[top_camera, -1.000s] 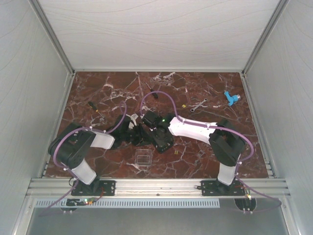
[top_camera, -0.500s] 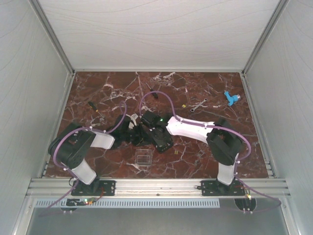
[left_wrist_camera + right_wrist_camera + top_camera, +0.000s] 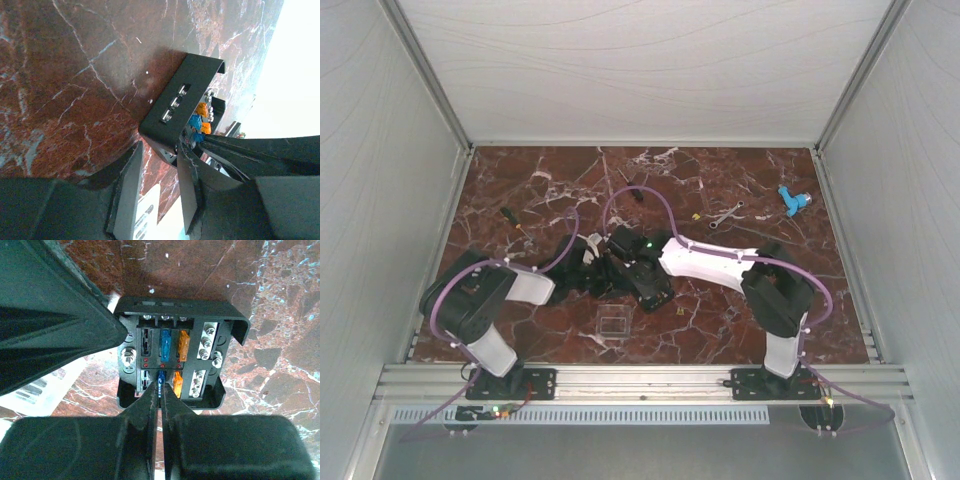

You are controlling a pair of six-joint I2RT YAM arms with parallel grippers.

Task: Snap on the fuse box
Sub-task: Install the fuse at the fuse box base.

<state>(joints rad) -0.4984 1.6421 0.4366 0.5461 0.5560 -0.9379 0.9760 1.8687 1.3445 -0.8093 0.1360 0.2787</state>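
Note:
The fuse box (image 3: 220, 320) is a black open box showing blue and orange fuses and screw terminals, standing on the marble near the middle. My left gripper (image 3: 160, 150) is part open around its lower wall (image 3: 182, 95), one finger outside and one inside. That same gripper's finger (image 3: 55, 325) touches the box's left side in the right wrist view. My right gripper (image 3: 161, 385) is shut, its fingertips pinching a blue fuse (image 3: 160, 376) in the box's near row. From above, both grippers (image 3: 592, 262) (image 3: 622, 262) meet over the box and hide it.
A clear square lid (image 3: 612, 323) lies on the table just in front of the grippers. A screwdriver (image 3: 512, 220) lies at the left, a wrench (image 3: 725, 214) and a blue part (image 3: 794, 200) at the back right. Grey walls close in both sides.
My right gripper has closed the last bit onto the blue fuse, and its arm has shifted slightly left. The left arm has not moved.

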